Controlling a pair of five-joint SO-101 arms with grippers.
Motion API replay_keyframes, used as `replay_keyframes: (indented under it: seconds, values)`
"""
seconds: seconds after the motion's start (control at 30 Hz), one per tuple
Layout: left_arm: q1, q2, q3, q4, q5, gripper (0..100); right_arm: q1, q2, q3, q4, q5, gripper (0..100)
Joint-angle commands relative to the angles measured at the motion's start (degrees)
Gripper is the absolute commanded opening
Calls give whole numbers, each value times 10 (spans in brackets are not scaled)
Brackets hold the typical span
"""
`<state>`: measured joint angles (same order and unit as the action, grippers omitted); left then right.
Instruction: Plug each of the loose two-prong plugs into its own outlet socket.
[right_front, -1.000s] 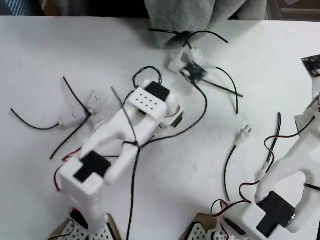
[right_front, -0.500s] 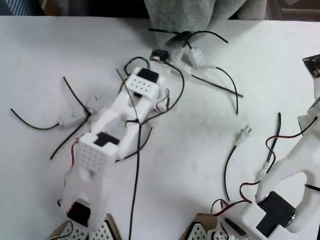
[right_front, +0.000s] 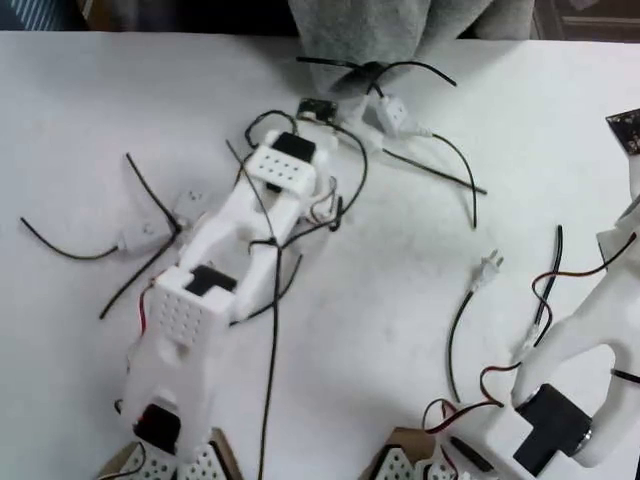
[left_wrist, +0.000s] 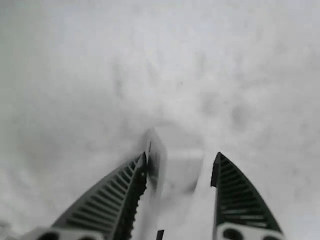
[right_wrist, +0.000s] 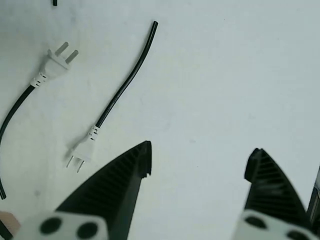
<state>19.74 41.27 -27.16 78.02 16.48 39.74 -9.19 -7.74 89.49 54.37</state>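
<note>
My left gripper (left_wrist: 179, 162) is open around a white outlet socket (left_wrist: 175, 145). My right gripper (right_wrist: 198, 156) is open above the table (right_wrist: 235, 70). A short-cord plug (right_wrist: 80, 154) lies near it, a second two-prong plug (right_wrist: 56, 63) farther off.

White arms (right_front: 240, 225), blk servos (right_front: 550, 425), red/blk cables (right_front: 268, 350); end effector (right_wrist: 201, 149): blk ribbed fingers (right_wrist: 115, 195).

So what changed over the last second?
The left arm swung its wrist left, away from the white socket at the table's far edge, and its elbow lifted, almost all in the first half second. The right arm, the two loose plugs beside it and the socket stayed put.
</note>
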Motion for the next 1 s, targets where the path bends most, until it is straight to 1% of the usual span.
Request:
replay_keyframes:
  seconds: [0.0, 0.3, 0.43, 0.63, 0.73, 0.8, 0.87, 0.97]
  values:
    - [22, -46, -17, 19, 5, 219, 0, -21, -23, -3, 4, 301]
    - [71, -51, -21, 28, 5, 219, 0, -18, -22, -3, 4, 301]
    - [73, -77, -21, 31, 5, 219, 0, -17, -18, -3, 1, 301]
    - [70, -177, -17, 103, 5, 219, -25, -21, 27, -3, 2, 301]
    - [70, -200, -16, 133, 5, 219, -36, -22, 46, -3, -1, 301]
    - [56, -202, -16, 141, 3, 219, -43, -22, 60, -3, -2, 301]
    - [22, -198, -16, 137, 2, 219, -53, -19, 77, -3, -13, 301]
    - [-54, -191, -17, 117, 2, 219, -80, -18, 100, -7, -75, 301]
